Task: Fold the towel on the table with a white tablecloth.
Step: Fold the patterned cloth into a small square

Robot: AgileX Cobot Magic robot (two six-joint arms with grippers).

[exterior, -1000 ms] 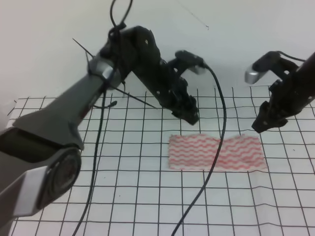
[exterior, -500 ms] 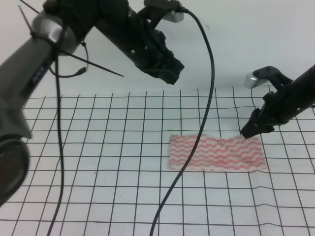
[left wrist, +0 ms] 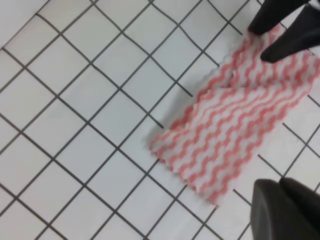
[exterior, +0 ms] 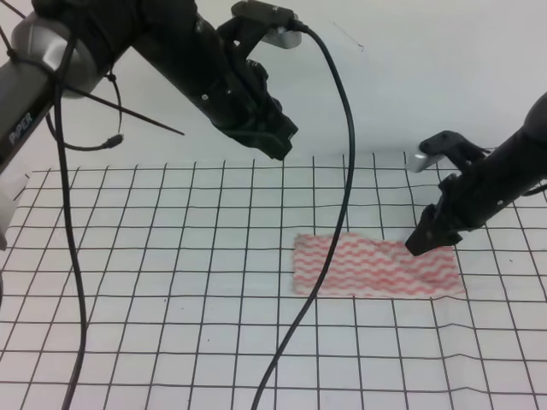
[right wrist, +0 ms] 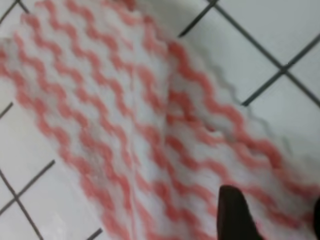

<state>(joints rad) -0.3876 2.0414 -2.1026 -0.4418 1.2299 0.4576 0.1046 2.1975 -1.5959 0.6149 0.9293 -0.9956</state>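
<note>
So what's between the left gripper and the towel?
Only air, bare grid cloth and a black cable. In the high view the left gripper hangs well above the towel; only its black cable crosses there.

The towel (exterior: 373, 266), a thin rectangle of white cloth with pink-red wavy stripes, is laid flat with its long side running from 9 to 3 o'clock, right of the middle of the bench (exterior: 128, 342). A shallow crease is seen near its middle at the 12 o'clock edge. The bench is covered by a white tablecloth (exterior: 171, 256) printed with thin black grid lines, slightly wrinkled toward 4 o'clock.
</note>
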